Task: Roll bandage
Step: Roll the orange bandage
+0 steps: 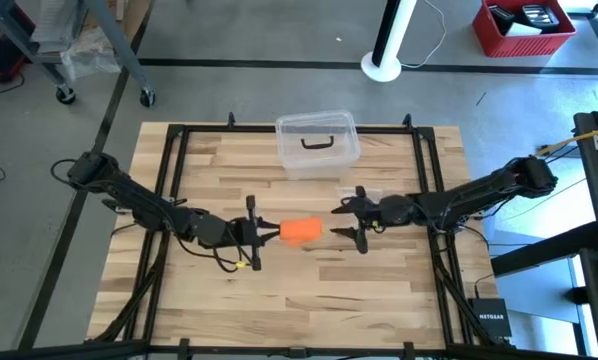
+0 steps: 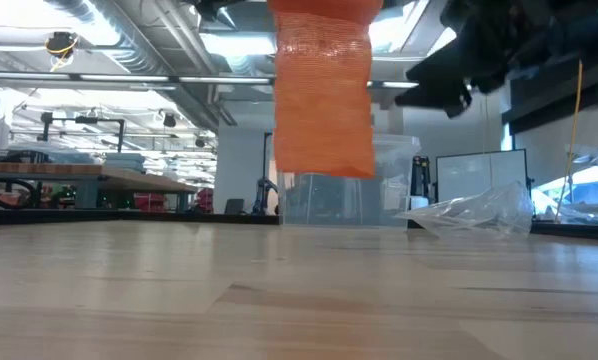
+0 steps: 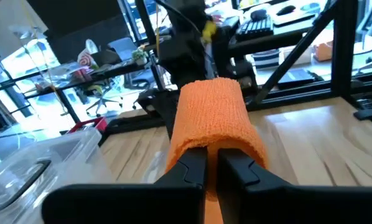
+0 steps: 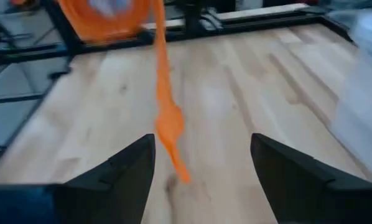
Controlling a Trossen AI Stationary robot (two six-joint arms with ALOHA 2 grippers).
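The orange bandage (image 1: 301, 231) is a loose roll held up over the middle of the table. In the low view the bandage (image 2: 324, 100) hangs well clear of the tabletop. My left gripper (image 1: 267, 233) is just left of it and shut on it. My right gripper (image 1: 355, 223) is open and empty, a short way to the right of the roll, with its fingers pointing toward it. In the right wrist view the roll (image 4: 105, 15) shows end-on as a hollow ring. A thin loose tail (image 4: 167, 121) hangs down from it, ahead of the open fingers. My left gripper pinches the end of the roll nearest to it (image 3: 201, 146) between its two fingers, which stand close together. The fingers come level from the table's left and lie along the roll's length. The roll sticks out beyond the fingertips, lifted clear of the table.
A clear plastic box with a black handle (image 1: 317, 143) stands at the far middle of the table. A small clear wrapper (image 1: 364, 195) lies just beyond my right gripper. Black frame rails (image 1: 169, 180) run along the table's sides. Bare wood lies toward the near edge.
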